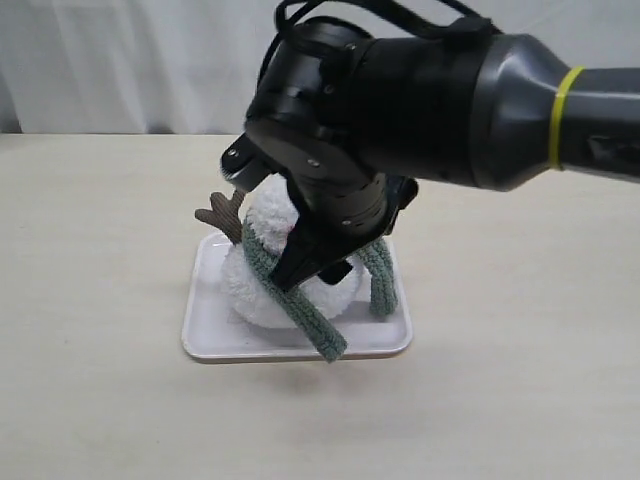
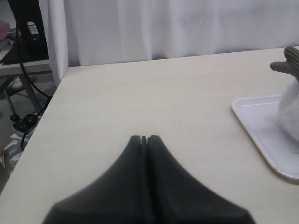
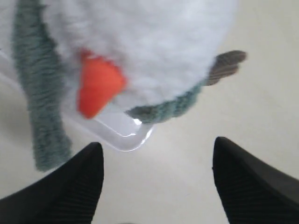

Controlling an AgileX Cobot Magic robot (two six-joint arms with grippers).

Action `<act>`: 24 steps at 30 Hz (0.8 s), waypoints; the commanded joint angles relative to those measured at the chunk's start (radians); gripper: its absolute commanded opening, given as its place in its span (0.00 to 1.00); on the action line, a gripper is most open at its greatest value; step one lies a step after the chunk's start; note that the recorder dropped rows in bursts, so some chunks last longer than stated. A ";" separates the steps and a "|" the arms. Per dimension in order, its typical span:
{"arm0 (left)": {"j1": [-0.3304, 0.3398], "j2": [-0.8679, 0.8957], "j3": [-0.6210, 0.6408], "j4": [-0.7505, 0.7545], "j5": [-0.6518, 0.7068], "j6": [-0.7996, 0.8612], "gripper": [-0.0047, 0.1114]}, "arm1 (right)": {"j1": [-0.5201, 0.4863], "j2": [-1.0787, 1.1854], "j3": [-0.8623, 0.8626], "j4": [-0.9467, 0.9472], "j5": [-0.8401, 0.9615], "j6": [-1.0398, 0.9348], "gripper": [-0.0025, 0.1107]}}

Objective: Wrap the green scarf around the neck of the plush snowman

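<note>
The white plush snowman [image 1: 252, 288] sits on a white tray [image 1: 300, 345]. The green scarf [image 1: 262, 262] runs round its neck, which it covers. One scarf end [image 1: 320, 328] hangs over the tray's front rim, the other [image 1: 378, 282] down the right side. My right gripper [image 1: 315, 268] hovers just in front of the snowman, open and empty. In the right wrist view the orange nose [image 3: 98, 86], scarf [image 3: 39, 102] and a brown twig arm [image 3: 226, 65] lie beyond the open gripper [image 3: 156, 154]. My left gripper [image 2: 145, 138] is shut over bare table, away from the tray [image 2: 266, 135].
The right arm's big dark body [image 1: 420, 90] hides the snowman's head in the exterior view. A twig arm [image 1: 222, 213] sticks out to the left. A white curtain [image 2: 177, 28] backs the table, and the table's left edge [image 2: 44, 112] drops to cables on the floor.
</note>
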 commanded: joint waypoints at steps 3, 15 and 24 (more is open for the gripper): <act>-0.007 -0.002 0.003 -0.002 -0.012 -0.002 0.04 | -0.150 -0.021 0.077 -0.023 0.016 0.034 0.58; -0.007 -0.002 0.003 -0.002 -0.012 -0.002 0.04 | -0.347 -0.021 0.251 0.362 -0.388 -0.375 0.54; -0.007 -0.002 0.003 -0.002 -0.012 -0.002 0.04 | -0.347 -0.021 0.376 0.257 -0.686 -0.326 0.54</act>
